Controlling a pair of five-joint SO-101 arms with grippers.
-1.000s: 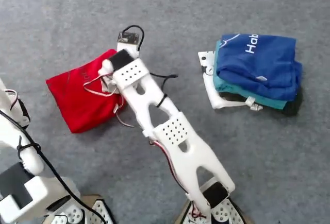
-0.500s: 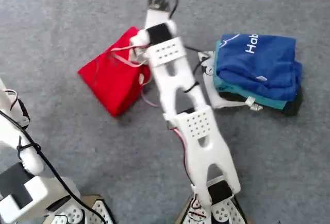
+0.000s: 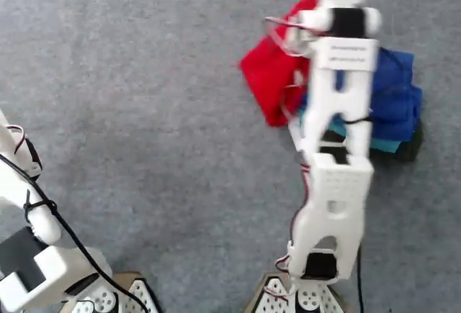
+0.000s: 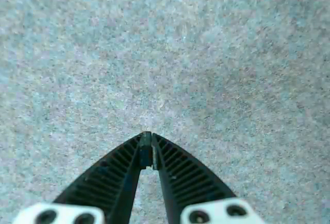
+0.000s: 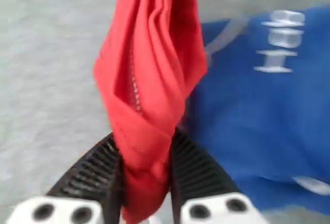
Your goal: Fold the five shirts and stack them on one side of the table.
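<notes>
The stack (image 3: 403,122) of folded shirts lies towards one end of the grey worktop (image 3: 144,111), with a blue shirt (image 3: 400,83) on top that carries pale print, a teal shirt (image 3: 387,143) showing at the edge below it, then something dark, and a white shirt at the very bottom. The right arm (image 3: 335,183) stretches out from its base across the side of the stack that faces the open worktop, covering part of it in the high view. The right end effector (image 5: 144,152) is clamped on the red shirt (image 5: 149,69), its black ribbed fingers (image 5: 90,170) pressing a bunched fold of the cloth from both sides. The red shirt is loosely gathered rather than flat, and in the high view it sits at the stack's edge on the open-worktop side, overlapping the blue shirt's border. In the right wrist view the red cloth lies in front of the blue shirt; whether it touches the stack cannot be told. The left arm (image 3: 32,255) is well apart from the stack, at the opposite end of the worktop near its own base. The left end effector (image 4: 147,154) has its fingertips pressed together with nothing between them, pointed at bare grey worktop far from the stack.
</notes>
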